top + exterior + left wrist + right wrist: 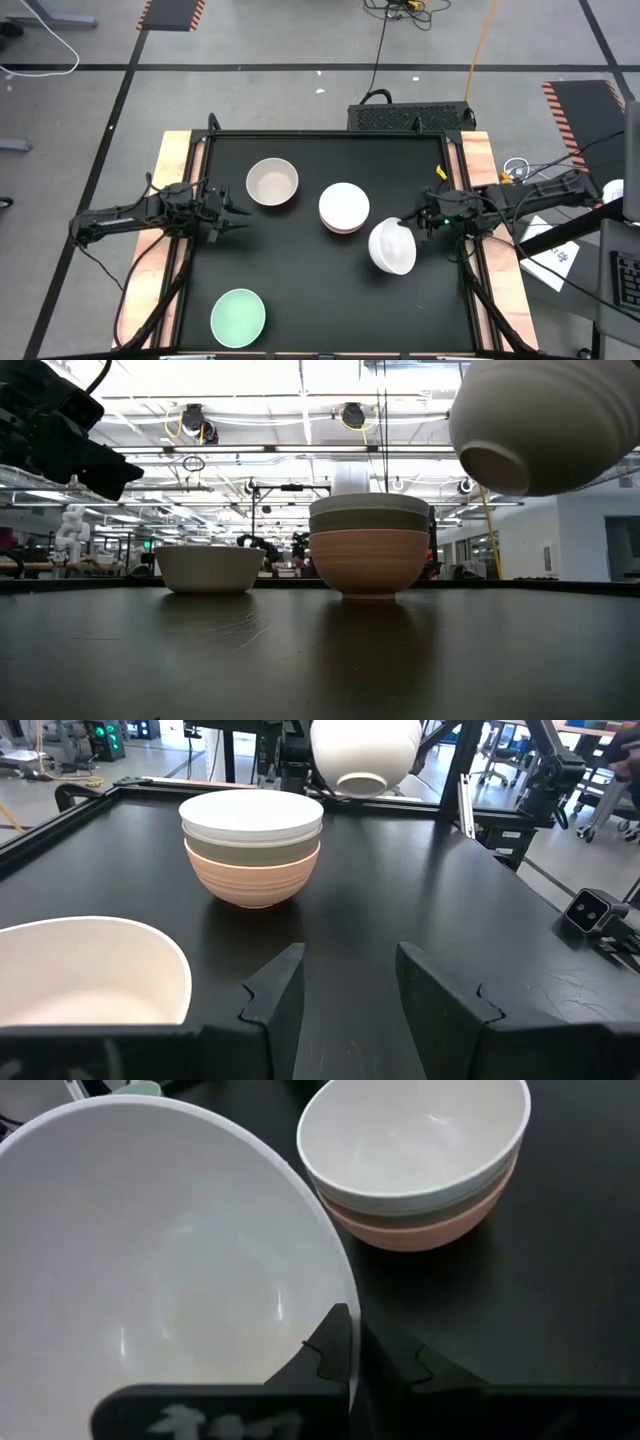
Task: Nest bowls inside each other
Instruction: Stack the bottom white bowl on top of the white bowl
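White bowl (pixel 392 247) carried toward stack (pixel 344 208).
Pinched at rim by right gripper (pixel 355 1342), tilted, raised clear for nesting; left gripper (pixel 347 982) parted, idle.

- Centre of the black table (pixel 300 290) is taken by the nested stack (pixel 344 208), salmon-orange bowl lowest; nothing passes low there
- Held white bowl (pixel 392 246) hangs tilted in the air just beside the stack, pinched at its rim by the right gripper (pixel 412 222); tight gap between them
- Beige-grey bowl (pixel 272 182) stands ahead of the left gripper (pixel 243 214), jaws parted; bare lane between bowl and stack
- Mint green bowl (pixel 238 315) sits alone, well apart; wide bare tabletop around it
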### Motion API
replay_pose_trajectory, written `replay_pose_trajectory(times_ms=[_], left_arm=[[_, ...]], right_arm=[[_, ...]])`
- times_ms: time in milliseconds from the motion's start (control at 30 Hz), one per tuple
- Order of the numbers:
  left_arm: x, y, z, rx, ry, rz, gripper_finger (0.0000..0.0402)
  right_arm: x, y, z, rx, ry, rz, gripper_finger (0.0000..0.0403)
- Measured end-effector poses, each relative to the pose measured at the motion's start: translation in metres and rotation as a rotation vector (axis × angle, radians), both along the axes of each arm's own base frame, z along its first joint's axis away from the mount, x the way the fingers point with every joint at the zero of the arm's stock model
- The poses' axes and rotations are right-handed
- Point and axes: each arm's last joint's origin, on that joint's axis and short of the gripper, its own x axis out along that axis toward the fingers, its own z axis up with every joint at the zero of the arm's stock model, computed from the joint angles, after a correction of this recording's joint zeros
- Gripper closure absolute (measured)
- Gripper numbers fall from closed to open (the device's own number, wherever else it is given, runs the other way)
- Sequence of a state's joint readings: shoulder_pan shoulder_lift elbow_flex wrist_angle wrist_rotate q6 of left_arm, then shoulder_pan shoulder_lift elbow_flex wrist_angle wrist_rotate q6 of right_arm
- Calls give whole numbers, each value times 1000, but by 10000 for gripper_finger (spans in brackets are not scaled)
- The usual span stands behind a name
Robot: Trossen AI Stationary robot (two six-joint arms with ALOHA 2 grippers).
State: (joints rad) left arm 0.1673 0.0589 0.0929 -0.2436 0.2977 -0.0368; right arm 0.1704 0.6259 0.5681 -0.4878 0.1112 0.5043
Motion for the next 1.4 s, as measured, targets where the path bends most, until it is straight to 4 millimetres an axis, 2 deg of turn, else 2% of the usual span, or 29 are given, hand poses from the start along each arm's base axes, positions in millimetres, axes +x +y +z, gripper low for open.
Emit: replay_pose_trajectory(times_ms=[167, 433, 833, 1133, 1400], left_arm=[[0, 0, 0, 1, 0, 0, 243], [0, 0, 0, 0, 0, 0, 243], [0, 0, 0, 8, -2, -1, 243], [0, 0, 0, 16, -3, -3, 243], [0, 0, 0, 16, -3, -3, 243]], right_arm=[[-6, -1, -14, 10, -30, -5, 400], [-16, -5, -24, -24, -113, -54, 400], [-16, -18, -18, -93, -187, -119, 399], [-11, -31, -7, -98, -278, -85, 399], [2, -43, 7, -97, -269, -61, 399]])
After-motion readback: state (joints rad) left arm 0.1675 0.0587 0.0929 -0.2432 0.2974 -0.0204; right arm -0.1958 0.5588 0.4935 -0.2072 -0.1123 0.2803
